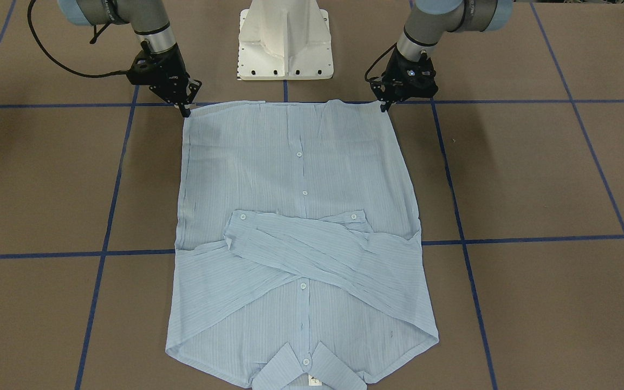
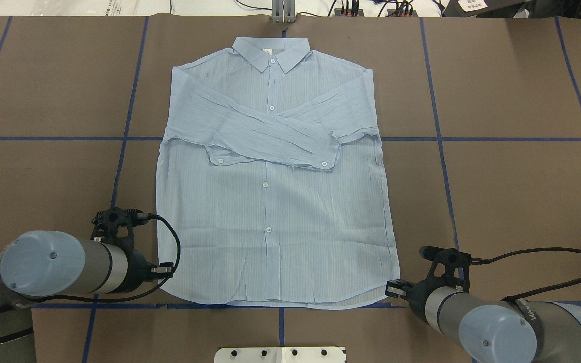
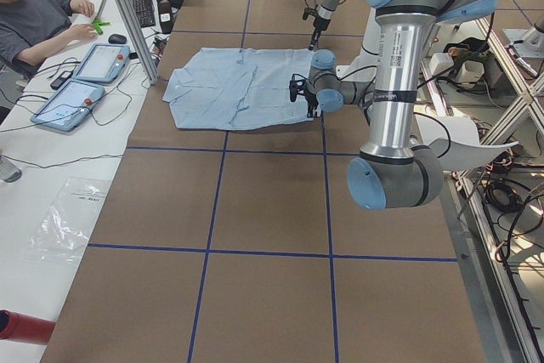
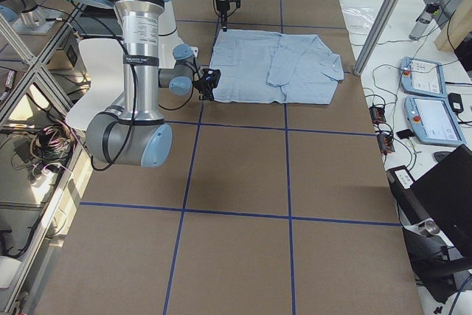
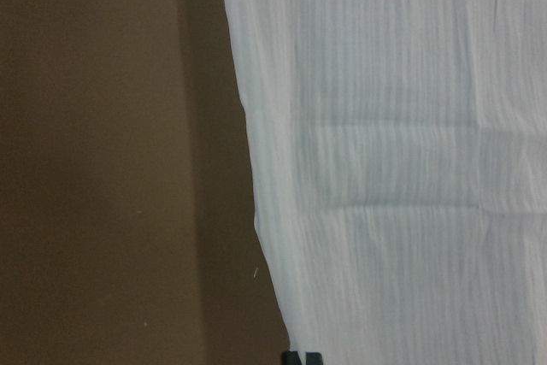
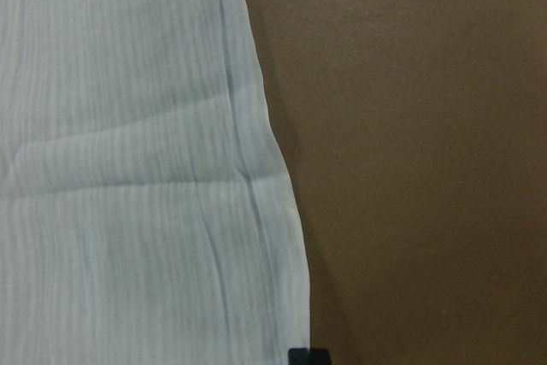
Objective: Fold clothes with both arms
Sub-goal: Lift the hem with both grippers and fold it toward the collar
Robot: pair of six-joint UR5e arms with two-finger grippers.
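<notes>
Base: a white metal pedestal base (image 1: 285,43) stands at the robot's edge of the brown paper-covered table (image 1: 534,173), which is marked with blue tape lines (image 1: 534,238).
Right arm: the black two-finger right gripper (image 1: 184,110) points down at the hem corner on the robot's right. Its tip is at the cloth, and its fingers are shut, but whether they pinch fabric, I cannot tell.
Left arm: the black two-finger left gripper (image 1: 384,106) is set the same way at the opposite hem corner. It is also shut, and its hold is just as unclear.
Garment: the thin light-blue striped long-sleeved shirt (image 1: 301,179) lies flat in the middle of the table, front up and buttoned, with its hem towards the robot.
Arms of the garment: both sleeves (image 1: 312,244) are folded across the chest and crossed. The one from the robot's left lies on top.
Neck: the pointed collar (image 1: 309,371) lies farthest from the robot, with a small white label (image 1: 314,382) inside it.
Beyond: a seated person (image 3: 34,19) is at a white bench.
</notes>
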